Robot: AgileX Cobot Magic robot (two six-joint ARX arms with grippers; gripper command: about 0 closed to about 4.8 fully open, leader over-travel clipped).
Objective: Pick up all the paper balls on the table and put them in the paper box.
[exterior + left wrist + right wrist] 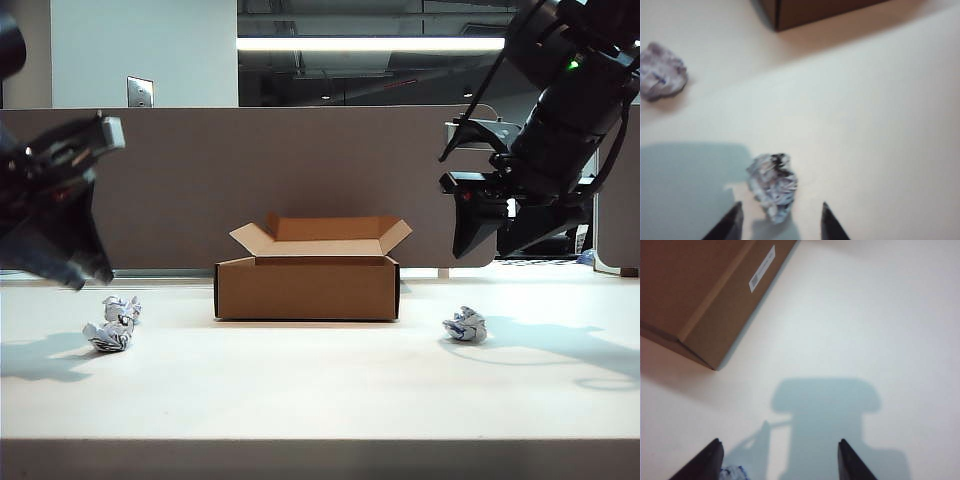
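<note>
1. We see a grey-brown partition panel standing behind both grippers.
2. A metal wall plate sits above the left gripper.
3. A ceiling light strip glows higher, between them.

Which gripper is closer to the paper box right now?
The right gripper. The left gripper hangs left of the paper box, the right gripper right of it, both raised and apart.

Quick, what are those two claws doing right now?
Left gripper: open, empty, above a paper ball.
Right gripper: open, empty, above the table.
</note>
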